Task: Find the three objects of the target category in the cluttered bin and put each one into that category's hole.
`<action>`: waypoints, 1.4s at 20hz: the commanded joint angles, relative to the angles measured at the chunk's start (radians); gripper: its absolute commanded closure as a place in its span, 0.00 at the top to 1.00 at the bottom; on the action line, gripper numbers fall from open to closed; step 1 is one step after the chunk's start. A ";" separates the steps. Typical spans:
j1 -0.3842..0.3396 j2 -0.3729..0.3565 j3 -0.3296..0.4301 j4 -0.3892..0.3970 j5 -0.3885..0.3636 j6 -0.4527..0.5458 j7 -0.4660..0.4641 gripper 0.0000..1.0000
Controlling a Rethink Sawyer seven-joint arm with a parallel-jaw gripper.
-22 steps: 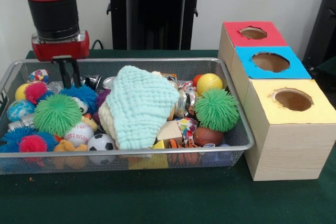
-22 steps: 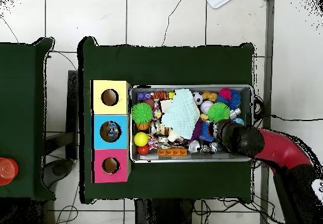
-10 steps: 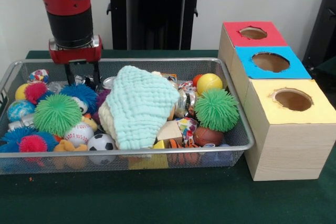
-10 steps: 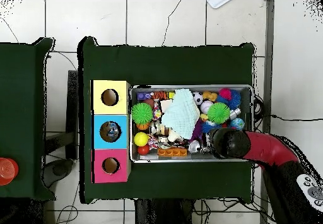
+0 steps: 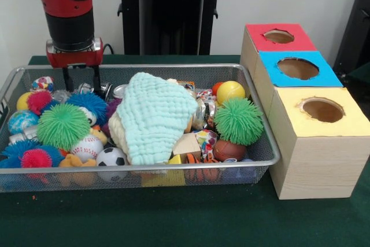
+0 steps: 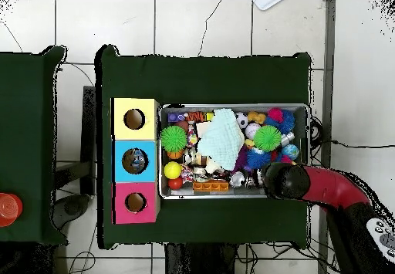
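My gripper [image 5: 81, 79] hangs open over the back left corner of the wire bin [image 5: 191, 166], with nothing between its fingers [image 5: 96, 80]. The tips sit just above a blue spiky ball [image 5: 87, 103] and some shiny clutter. A mint cloth [image 5: 156, 117] is heaped in the bin's middle and covers what lies under it. Around it lie two green spiky balls [image 5: 62, 125] [image 5: 238, 121], a yellow ball [image 5: 230, 91], a baseball [image 5: 87, 147] and a soccer ball [image 5: 111, 157]. In the overhead view the arm [image 6: 289, 180] hides the gripper.
Three boxes with round holes stand in a row beside the bin: red [image 5: 277, 37], blue [image 5: 298, 69] and yellow [image 5: 322, 110]. In the overhead view they stand left of the bin [image 6: 301, 107], and something small shows inside the blue box's hole [image 6: 136, 160].
The gripper moved down toward the clutter and its fingers spread apart. It shifted right, then a little back to the left along the bin's back edge.
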 commanded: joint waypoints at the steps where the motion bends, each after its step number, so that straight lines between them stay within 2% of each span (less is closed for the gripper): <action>1: -0.042 -0.005 0.038 -0.016 -0.028 0.080 -0.105 1.00; 5: -0.085 0.014 0.087 -0.010 -0.003 0.069 -0.129 1.00; 14: -0.124 0.135 0.080 -0.057 -0.069 0.003 -0.126 1.00; 22: -0.150 0.157 0.082 -0.048 -0.069 0.003 -0.121 1.00; 28: -0.171 0.147 0.097 -0.041 -0.090 -0.020 -0.144 1.00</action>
